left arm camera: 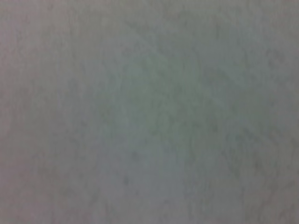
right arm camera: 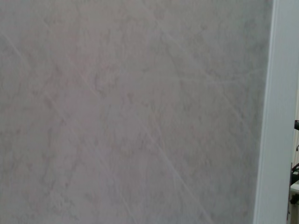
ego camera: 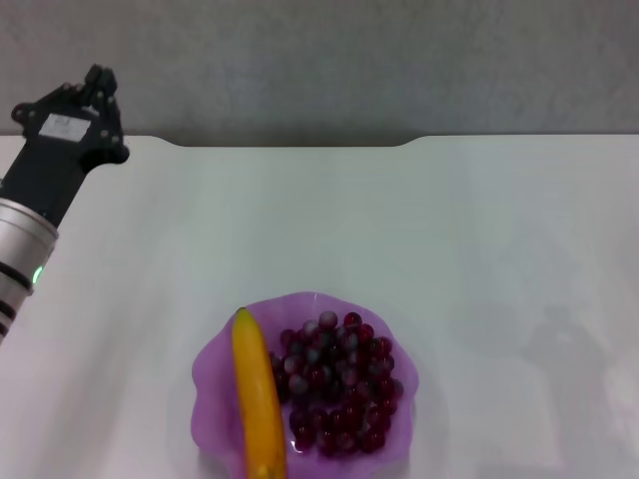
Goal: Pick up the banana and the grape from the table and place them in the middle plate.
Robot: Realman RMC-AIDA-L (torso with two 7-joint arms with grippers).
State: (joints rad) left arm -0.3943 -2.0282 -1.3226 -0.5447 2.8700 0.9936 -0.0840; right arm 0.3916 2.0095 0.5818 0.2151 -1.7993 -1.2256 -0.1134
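Purple and see-through, the plate sits at the near edge of the white worktop, and both fruits already lie in it. The banana rests along the plate's left side, its stem tip pointing away from the robot and its near end running out of the head view. The bunch of grapes fills the plate's middle and right, touching the banana along its side.

Judging from this, both placements are done and the step in hand is the retreat. The left pincer is raised near the far left corner of the worktop, well apart from the plate and carrying nothing that I can see; its fingers are nearly shut. The right pincer is not in view in any picture. Both wrist views show only a plain mottled grey surface, with a pale upright strip at one edge of the right one.

The next move calls for little: parking the left arm clear of the plate without brushing the fruit.
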